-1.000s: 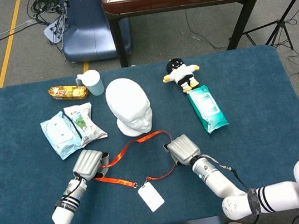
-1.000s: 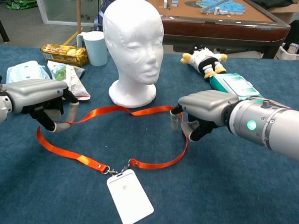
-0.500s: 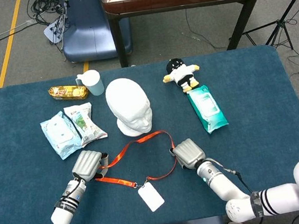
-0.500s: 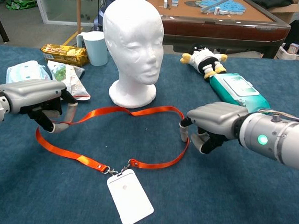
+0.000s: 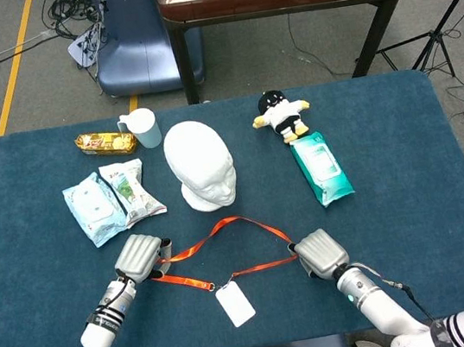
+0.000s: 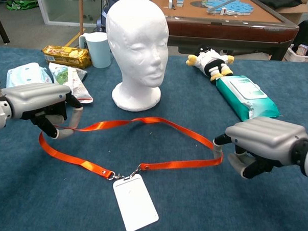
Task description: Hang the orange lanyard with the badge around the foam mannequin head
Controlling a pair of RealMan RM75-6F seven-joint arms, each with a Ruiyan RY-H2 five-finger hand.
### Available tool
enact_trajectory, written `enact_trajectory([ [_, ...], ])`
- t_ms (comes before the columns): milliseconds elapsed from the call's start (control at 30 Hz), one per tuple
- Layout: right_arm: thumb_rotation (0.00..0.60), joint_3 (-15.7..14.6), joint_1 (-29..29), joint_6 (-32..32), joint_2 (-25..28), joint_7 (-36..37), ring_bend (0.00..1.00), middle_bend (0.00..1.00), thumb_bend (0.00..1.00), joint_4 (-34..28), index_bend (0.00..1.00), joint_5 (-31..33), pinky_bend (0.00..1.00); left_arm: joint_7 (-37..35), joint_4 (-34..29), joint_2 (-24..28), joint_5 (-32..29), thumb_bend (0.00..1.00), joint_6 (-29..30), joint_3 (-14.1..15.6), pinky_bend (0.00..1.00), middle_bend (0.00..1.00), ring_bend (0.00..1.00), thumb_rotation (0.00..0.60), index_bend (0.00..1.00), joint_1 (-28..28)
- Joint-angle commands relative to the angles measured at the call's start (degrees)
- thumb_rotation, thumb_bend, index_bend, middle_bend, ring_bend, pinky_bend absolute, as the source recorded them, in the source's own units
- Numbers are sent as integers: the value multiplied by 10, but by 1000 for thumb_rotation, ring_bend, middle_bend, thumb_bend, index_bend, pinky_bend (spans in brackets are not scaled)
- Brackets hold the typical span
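Lanyard point(image 6: 143, 122): looking light, limp, slippery; left hand point(image 6: 39, 103) gripping one loop end, right hand point(image 6: 262, 146) hooking the opposite end with a finger; badge point(image 6: 135, 202) lying flat.

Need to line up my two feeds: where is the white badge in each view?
Head view: badge lies low, centre-left, between the two hands.
Chest view: badge lies bottom centre, nearest the camera.
Shared landmark: foam mannequin head, beyond the badge.

Orange lanyard point(image 6: 157, 164), white badge point(image 6: 135, 202), white foam head point(image 6: 137, 45), dark blue tablecloth point(image 5: 388, 167), teal wipes pack point(image 5: 320, 167)
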Motion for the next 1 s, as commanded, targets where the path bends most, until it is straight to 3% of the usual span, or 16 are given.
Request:
enact_trajectory([
  [33, 600, -8, -20, 19, 15, 12, 1000, 920, 693, -15, 366, -32, 1000, 1, -1, 0, 1, 398, 0, 1, 891, 1000, 1000, 600, 622, 0],
  [133, 600, 15, -30, 32, 2, 40, 1000, 916, 610, 0, 365, -52, 1000, 2, 2, -2, -1, 398, -1, -1, 891, 1000, 1000, 600, 622, -1],
  [300, 600, 65, -25, 38, -33, 40, 1000, 915, 343, 37, 366, -48, 1000, 4, 3, -2, -6, 398, -3, -5, 891, 1000, 1000, 600, 622, -3],
  [367, 600, 83, -18, 32, -46, 32, 1000, 915, 306, 47, 366, -36, 1000, 5, 4, -2, -8, 398, -3, -6, 891, 1000, 1000, 600, 622, -3],
  [567, 600, 119, -3, 20, -72, 15, 1000, 916, 279, 70, 365, -4, 1000, 6, 4, -2, -12, 397, -4, -8, 891, 1000, 1000, 600, 622, -4],
  [767, 600, 165, 26, 10, -116, -25, 1000, 918, 285, 131, 365, 48, 1000, 12, 1, -3, -16, 398, -6, -10, 891, 1000, 1000, 600, 623, -7],
  [1000, 600, 193, 62, -16, -161, -57, 1000, 921, 323, 204, 383, 88, 1000, 16, -1, -4, -17, 398, -6, -10, 891, 1000, 1000, 600, 622, -9],
])
